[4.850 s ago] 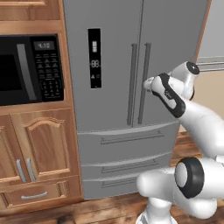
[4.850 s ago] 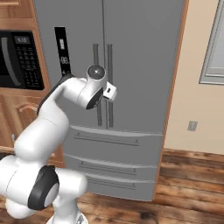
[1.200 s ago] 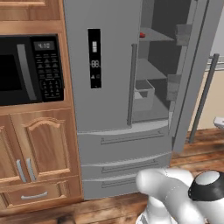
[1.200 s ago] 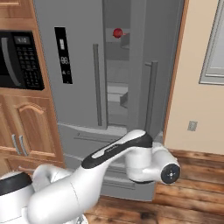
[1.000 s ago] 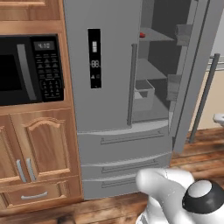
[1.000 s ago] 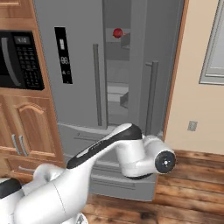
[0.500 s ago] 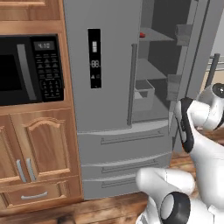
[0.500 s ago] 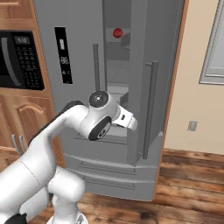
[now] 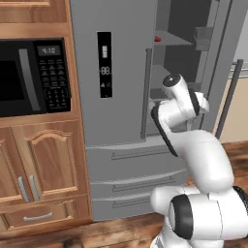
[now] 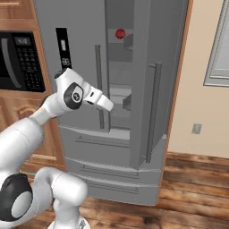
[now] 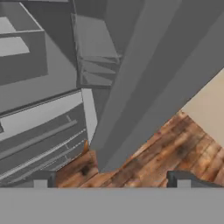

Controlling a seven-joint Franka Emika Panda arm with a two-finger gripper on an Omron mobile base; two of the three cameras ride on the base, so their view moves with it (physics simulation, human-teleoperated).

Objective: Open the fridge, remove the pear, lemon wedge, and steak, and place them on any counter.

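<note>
On my left base view I have the fridge [image 9: 121, 72] with its right-hand door [image 9: 227, 58] swung open toward me, the left door shut with its black display panel [image 9: 105, 64] facing out. The arm [image 9: 193, 145] rises from the lower right and bends up in front of the opening, its wrist sitting just ahead of the left door's vertical bar handle [image 9: 145, 94]. On an upper shelf inside I can make out a small red thing [image 9: 157, 38] at the shelf's front edge; I cannot tell whether it is the steak. To the left, the black microwave [image 9: 31, 77] sits above light wooden cabinets [image 9: 38, 169]. The drawers [image 9: 135, 174] below the fridge doors are closed.

On my right base view the open door [image 10: 154, 80] stands edge-on in the middle of the picture, its bar handle [image 10: 153, 112] facing me. The same red thing [image 10: 120, 33] shows high up inside, on the upper shelf. The arm's hand [image 10: 99, 99] points toward the gap between the closed left door and the open one, at about mid height of the compartment; I cannot see the finger tips themselves from here. A beige wall with an outlet [image 10: 196, 129] lies to the right.

On the hand view the gripper [image 11: 111, 180] is spread wide with nothing between its tips. It looks down past the edge of the open door [image 11: 144, 83] to the wooden floor [image 11: 170, 153], with door bins [image 11: 94, 52] and the closed drawers [image 11: 39, 135] off to the left.
</note>
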